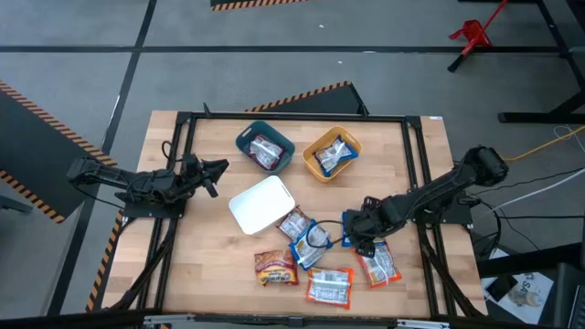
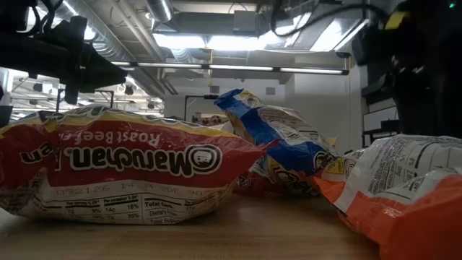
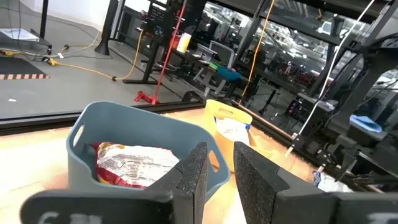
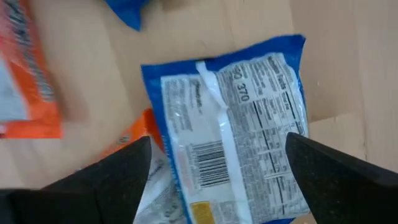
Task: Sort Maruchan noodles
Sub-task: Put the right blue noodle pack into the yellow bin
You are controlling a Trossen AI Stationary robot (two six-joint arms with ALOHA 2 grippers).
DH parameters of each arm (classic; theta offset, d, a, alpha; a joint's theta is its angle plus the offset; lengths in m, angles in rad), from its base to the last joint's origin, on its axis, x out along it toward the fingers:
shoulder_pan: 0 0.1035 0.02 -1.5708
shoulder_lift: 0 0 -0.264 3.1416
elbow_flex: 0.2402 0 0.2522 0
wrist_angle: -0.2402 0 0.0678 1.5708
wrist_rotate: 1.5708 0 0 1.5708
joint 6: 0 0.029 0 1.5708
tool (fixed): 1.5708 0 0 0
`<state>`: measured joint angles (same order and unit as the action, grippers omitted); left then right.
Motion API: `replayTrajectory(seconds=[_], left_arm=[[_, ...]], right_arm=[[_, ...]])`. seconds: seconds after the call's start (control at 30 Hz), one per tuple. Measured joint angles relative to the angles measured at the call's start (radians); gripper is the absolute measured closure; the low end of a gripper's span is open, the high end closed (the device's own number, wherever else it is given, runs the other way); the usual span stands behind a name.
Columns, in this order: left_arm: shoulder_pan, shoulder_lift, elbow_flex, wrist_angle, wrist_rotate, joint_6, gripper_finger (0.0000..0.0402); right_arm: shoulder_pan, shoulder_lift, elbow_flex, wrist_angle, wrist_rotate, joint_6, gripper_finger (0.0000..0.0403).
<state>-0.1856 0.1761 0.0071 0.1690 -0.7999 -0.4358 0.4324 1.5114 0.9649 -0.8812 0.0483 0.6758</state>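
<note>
From above, the wooden table (image 1: 210,265) carries three bins in its far half: a teal bin (image 1: 265,146) with a dark red packet (image 1: 266,152) in it, an orange bin (image 1: 332,153) holding a blue-and-white packet (image 1: 335,153), and a white bin (image 1: 261,204) nearer the middle. The loose Maruchan packets lie in a cluster toward the near edge: a brown-and-yellow packet (image 1: 275,268), an orange-and-white packet (image 1: 330,287), another orange one (image 1: 378,264) and a blue packet (image 1: 309,245) beside the white bin. The right gripper (image 1: 356,230) hangs low over this cluster, just above a blue packet at its right side. The left gripper (image 1: 216,169) waits at the table's left, pointing toward the teal bin.

At table height, a red Roast Beef packet (image 2: 115,172) fills the near left, a blue packet (image 2: 281,141) is propped up behind it, and an orange-and-white packet (image 2: 397,188) lies at the right.

From the left wrist, the left gripper (image 3: 217,168) has its fingers nearly together with a narrow gap, holding nothing; the teal bin (image 3: 140,146) with its red packet sits just ahead, the orange bin (image 3: 230,121) beyond.

From the right wrist, the right gripper (image 4: 217,165) is spread wide, its fingers straddling a blue packet (image 4: 233,124) lying label-side up on the wood, not yet clamped.
</note>
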Motion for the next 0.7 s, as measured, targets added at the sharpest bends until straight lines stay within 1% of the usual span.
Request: replayTrajectory(seconds=[0.23, 0.3, 0.37, 0.5, 0.7], left_arm=[[0.0, 0.0, 0.0, -0.004, -0.011, 0.0, 0.0328], [0.0, 0.0, 0.0, -0.004, -0.011, 0.001, 0.0328], [0.0, 0.0, 0.0, -0.005, -0.011, 0.001, 0.0328], [0.0, 0.0, 0.0, -0.004, -0.011, 0.0, 0.0328], [0.0, 0.0, 0.0, -0.004, -0.011, 0.0, 0.0328]], right_arm=[[0.0, 0.095, 0.0, -0.013, 0.01, -0.033, 0.005], [0.0, 0.121, 0.0, -0.011, 0.008, -0.034, 0.0055], [0.0, 0.141, 0.003, -0.012, 0.008, -0.031, 0.0069], [0.0, 0.155, 0.006, -0.013, 0.011, -0.03, 0.0123], [-0.001, 0.157, 0.005, -0.02, 0.013, -0.027, 0.0237]])
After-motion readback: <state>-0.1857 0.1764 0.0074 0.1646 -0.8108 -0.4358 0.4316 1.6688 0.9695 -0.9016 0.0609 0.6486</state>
